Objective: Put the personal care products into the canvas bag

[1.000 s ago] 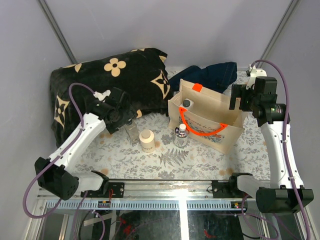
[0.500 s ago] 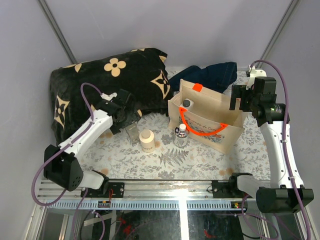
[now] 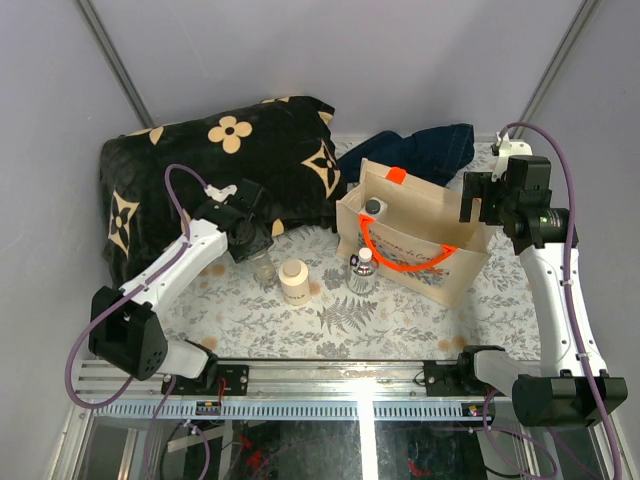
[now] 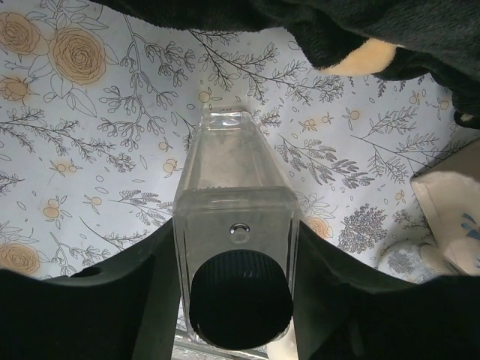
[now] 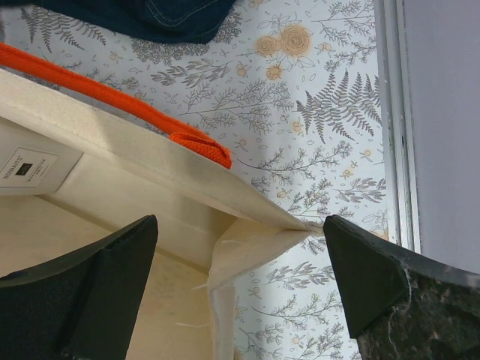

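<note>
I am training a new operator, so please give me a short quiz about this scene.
1. True or false: the beige jar lies inside the canvas bag.
2. The left gripper has its fingers on either side of which thing? A clear bottle, B beige jar, C canvas bag.
3. How many products can be seen inside the canvas bag?
Key: 1 false. 2 A. 3 one, the white bottle.

I am hovering my gripper over a corner of the canvas bag, fingers spread wide, with the rim and corner seam lying between them. An orange handle is running along the rim, and a white label is showing inside. A dark blue cloth is lying beyond, on the flowered tablecloth.
</note>
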Controlling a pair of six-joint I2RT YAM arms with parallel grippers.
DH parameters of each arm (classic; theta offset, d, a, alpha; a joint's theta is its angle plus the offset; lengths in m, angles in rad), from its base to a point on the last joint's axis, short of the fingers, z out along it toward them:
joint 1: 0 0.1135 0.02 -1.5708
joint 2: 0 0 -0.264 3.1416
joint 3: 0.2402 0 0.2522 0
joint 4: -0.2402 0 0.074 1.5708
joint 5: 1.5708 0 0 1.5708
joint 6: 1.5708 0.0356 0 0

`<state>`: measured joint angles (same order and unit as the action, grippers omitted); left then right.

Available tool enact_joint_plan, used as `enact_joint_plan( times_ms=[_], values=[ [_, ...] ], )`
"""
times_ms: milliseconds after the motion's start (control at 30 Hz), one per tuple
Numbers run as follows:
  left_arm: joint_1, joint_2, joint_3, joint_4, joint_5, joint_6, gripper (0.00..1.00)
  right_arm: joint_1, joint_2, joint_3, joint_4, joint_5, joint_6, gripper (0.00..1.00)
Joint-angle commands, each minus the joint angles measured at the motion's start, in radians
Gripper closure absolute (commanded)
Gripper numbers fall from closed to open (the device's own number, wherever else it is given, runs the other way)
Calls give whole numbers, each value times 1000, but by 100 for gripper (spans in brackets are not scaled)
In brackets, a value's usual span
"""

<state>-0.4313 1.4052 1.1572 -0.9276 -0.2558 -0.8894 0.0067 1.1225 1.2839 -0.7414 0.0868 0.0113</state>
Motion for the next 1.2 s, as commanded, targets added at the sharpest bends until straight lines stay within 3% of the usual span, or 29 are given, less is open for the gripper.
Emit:
enact_joint_plan(
  times_ms=[0, 167, 433, 767, 1167],
  values=[
    [-3, -3, -37, 57, 1, -17, 100, 8, -12, -5, 15, -1, -3, 0],
    [-5, -17, 14, 52, -8, 46, 100, 9, -5, -8, 23, -12, 1, 0],
    [-6, 5, 418, -12, 30, 297, 100, 9, 20, -9, 33, -45, 13, 0],
    [-6, 20, 766, 98, 418, 434, 100, 8, 46, -11, 42, -45, 14, 0],
    [-65, 24, 833, 416, 682, 476, 100, 19, 72, 0, 27, -31, 15, 0]
  ],
)
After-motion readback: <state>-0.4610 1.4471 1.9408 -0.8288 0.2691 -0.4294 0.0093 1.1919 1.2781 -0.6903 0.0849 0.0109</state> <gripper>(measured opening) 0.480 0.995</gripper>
